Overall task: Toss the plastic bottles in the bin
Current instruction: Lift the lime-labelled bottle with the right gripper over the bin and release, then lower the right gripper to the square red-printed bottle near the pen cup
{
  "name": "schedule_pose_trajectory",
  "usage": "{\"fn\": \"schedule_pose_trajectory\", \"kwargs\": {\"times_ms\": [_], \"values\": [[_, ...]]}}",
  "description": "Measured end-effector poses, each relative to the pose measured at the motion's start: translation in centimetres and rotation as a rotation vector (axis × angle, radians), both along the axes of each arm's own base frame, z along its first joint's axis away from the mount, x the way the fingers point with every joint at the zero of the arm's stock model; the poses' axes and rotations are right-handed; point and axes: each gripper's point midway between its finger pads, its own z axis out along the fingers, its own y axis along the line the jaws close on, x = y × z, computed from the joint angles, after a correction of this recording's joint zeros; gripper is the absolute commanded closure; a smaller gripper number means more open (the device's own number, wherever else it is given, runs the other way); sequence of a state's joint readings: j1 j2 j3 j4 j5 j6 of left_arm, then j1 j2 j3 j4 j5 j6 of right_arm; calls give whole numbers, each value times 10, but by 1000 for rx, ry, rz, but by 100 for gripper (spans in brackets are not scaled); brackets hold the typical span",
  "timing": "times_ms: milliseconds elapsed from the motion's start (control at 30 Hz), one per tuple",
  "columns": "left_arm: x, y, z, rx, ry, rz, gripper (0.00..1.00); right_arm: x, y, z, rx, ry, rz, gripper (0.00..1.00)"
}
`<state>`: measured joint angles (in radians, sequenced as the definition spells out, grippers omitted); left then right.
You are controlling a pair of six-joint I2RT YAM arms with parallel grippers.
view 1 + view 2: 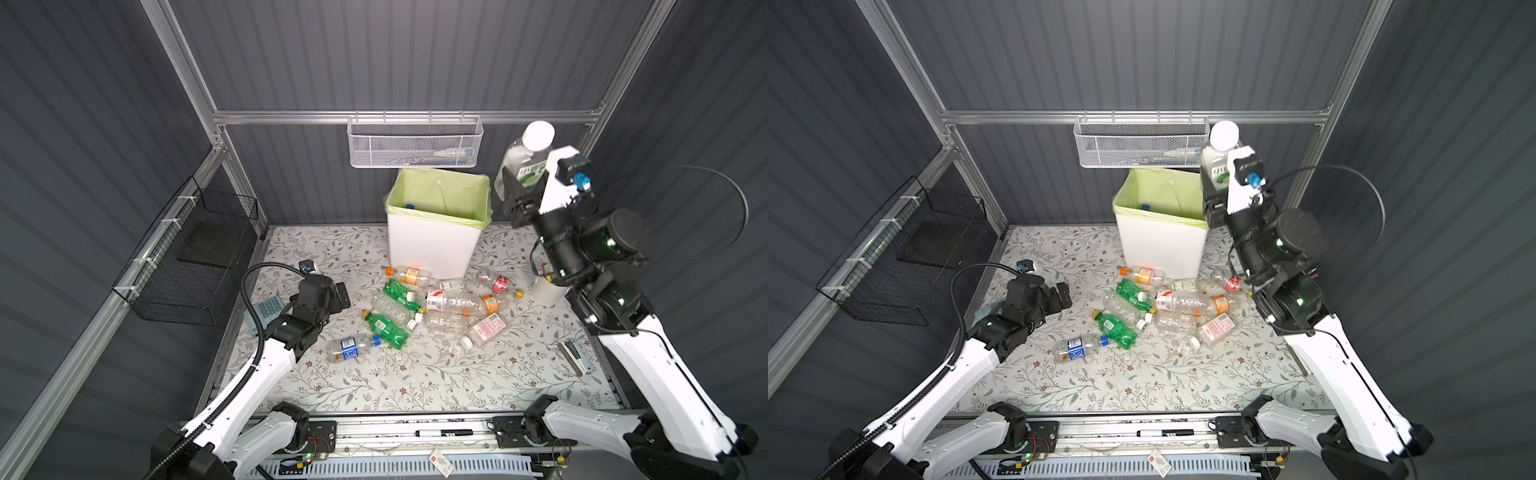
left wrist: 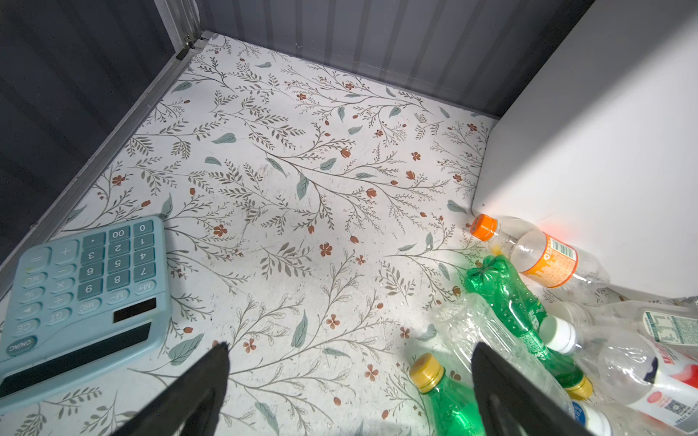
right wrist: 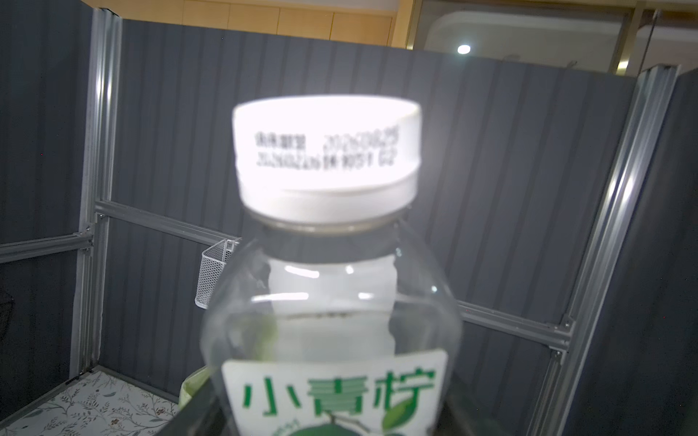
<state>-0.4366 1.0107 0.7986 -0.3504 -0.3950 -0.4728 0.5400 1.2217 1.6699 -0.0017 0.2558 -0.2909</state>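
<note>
My right gripper (image 1: 517, 187) is raised high by the right rim of the bin (image 1: 432, 249) and is shut on a clear bottle (image 1: 524, 160) with a white cap and a green-and-white label. That held bottle (image 3: 328, 302) fills the right wrist view, cap up. The bin is white with a pale green bag, and a blue cap shows inside. Several plastic bottles (image 1: 440, 303) lie heaped on the table in front of the bin, two of them green (image 2: 506, 298). My left gripper (image 2: 349, 347) hangs open low over the table, left of the heap, with nothing between its fingers.
A white mesh basket (image 1: 415, 143) hangs on the back rail above the bin. A black wire basket (image 1: 195, 266) hangs on the left wall. A blue calculator (image 2: 83, 294) lies by my left arm. A white cup (image 1: 546, 291) and a small device (image 1: 575, 357) sit at the right.
</note>
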Motion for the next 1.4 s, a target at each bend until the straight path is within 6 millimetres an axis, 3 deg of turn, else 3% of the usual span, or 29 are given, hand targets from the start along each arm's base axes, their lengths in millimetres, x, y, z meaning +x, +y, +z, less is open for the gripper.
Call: {"fn": "schedule_pose_trajectory", "kwargs": {"times_ms": [67,133,167,233,267,367,467,533,700,800,867,1000,1100,1400], "values": [[0,0,0,-3,0,2,0,36,12,-4,-6,57,22,46],[0,0,0,-6,0,4,0,79,30,-20,-26,157,53,44],[0,0,-1,-6,1,4,0,105,40,-38,-39,232,67,38],[0,0,-1,-6,2,4,0,145,53,-83,-57,383,77,9],[0,0,-1,-5,2,5,0,161,56,-111,-68,472,68,1],[-1,0,-1,-6,2,6,0,181,49,-180,-99,670,8,1],[-2,1,-5,-5,8,7,0,167,31,-202,-100,727,-56,1],[-3,1,-7,-6,13,8,0,145,16,-195,-83,704,-84,1],[-4,0,-11,-12,22,6,0,84,-28,-147,43,559,-143,1],[-3,-1,-10,-19,16,2,0,65,-56,-153,135,552,-199,1],[-2,-2,-10,-22,13,1,0,59,-71,-179,197,593,-233,1],[-1,-2,-12,-20,16,0,0,45,-96,-268,304,780,-320,1],[0,-3,-13,-21,14,0,0,23,-109,-326,388,906,-375,1],[-2,-1,-22,-13,29,0,0,-32,-123,-423,622,1092,-495,1]]}}
